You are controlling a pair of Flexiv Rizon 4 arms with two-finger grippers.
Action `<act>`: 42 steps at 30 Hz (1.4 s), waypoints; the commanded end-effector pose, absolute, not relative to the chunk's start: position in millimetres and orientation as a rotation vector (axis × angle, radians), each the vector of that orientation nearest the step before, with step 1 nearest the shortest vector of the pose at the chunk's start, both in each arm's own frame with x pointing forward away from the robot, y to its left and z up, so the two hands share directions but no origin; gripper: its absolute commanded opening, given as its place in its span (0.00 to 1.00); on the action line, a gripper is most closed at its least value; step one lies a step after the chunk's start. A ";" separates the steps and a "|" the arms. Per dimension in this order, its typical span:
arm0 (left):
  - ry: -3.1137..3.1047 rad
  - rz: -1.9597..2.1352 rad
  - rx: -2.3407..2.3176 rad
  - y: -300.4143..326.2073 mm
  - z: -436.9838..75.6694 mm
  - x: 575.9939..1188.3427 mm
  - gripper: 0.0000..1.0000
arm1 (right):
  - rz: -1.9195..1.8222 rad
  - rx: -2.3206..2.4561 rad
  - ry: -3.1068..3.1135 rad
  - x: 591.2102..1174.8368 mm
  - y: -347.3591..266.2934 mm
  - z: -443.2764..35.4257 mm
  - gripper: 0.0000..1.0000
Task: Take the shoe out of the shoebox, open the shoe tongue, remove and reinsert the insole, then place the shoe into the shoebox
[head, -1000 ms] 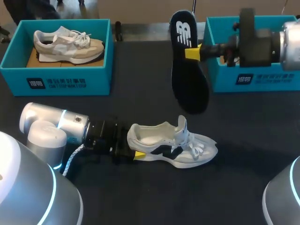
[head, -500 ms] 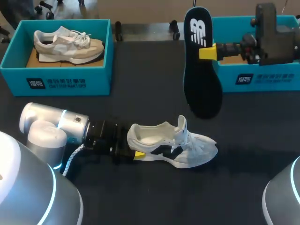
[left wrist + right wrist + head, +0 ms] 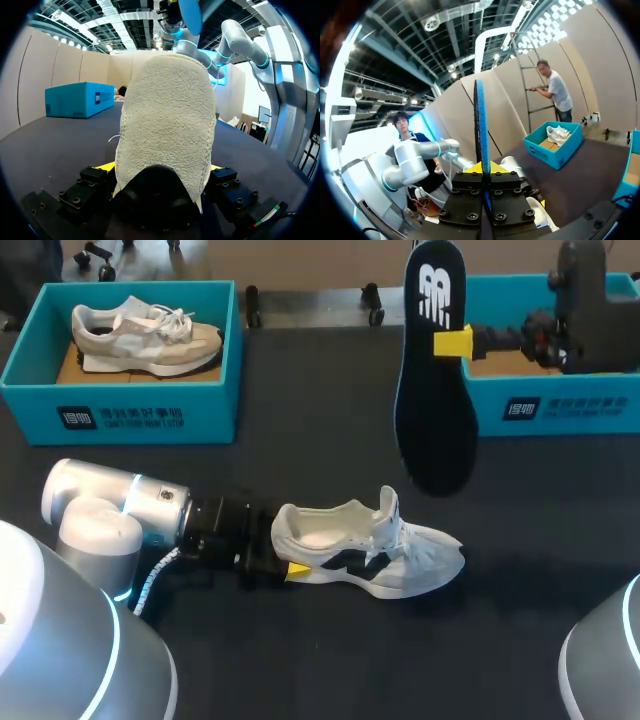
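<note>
A white shoe with dark side panels (image 3: 370, 555) lies on its sole on the black table, toe to the right, its tongue pulled up. My left gripper (image 3: 286, 552) is shut on the heel, one yellow tip on each side. In the left wrist view the heel (image 3: 165, 120) fills the space between those fingers of the left gripper (image 3: 161, 167). A dark insole (image 3: 435, 370) with a white logo hangs upright above the table, logo end up. My right gripper (image 3: 452, 342) is shut on its edge. The right wrist view shows the insole (image 3: 481, 125) edge-on in the right gripper (image 3: 483, 167).
A teal box (image 3: 140, 415) at the back left holds a beige shoe (image 3: 140, 338). A second teal box (image 3: 560, 410) stands at the back right, behind the right gripper. Bare black tabletop lies between the boxes and in front of the white shoe.
The right arm has carried the insole to the right and slightly higher, away from above the shoe. The left arm and the white shoe have not moved.
</note>
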State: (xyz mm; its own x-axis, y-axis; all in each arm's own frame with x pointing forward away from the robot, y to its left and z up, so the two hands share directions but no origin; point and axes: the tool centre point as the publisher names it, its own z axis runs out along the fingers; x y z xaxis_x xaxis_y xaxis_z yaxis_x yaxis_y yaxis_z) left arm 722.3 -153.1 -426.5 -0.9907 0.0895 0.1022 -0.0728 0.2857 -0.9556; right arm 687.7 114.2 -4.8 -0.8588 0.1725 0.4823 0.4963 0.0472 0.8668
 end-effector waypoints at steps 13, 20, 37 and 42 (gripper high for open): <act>-2.408 1.798 -0.016 -152.3 -431.2 725.2 0.00 | -1.890 -0.733 -2.075 668.9 113.4 -2.8 0.00; -2.408 1.798 -0.016 -152.3 -431.2 725.2 0.00 | -1.890 -0.733 -2.075 668.9 113.4 -2.8 0.00; -2.427 1.777 -0.020 -148.8 -433.7 725.0 1.00 | -1.890 -0.733 -2.075 668.9 113.4 -2.8 0.00; -2.453 1.743 -0.029 -140.0 -431.8 724.6 1.00 | -1.890 -0.733 -2.075 668.9 113.4 -2.8 0.00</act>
State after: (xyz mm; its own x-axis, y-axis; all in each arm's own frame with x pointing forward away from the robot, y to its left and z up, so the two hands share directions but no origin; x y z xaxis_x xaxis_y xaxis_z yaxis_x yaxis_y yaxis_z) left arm 723.1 -148.9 -430.3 -0.9916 0.0904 0.0930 -0.0596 0.3195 -0.9457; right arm 669.0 112.2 -2.7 -0.8463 0.1991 0.4941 0.5101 0.0360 0.8593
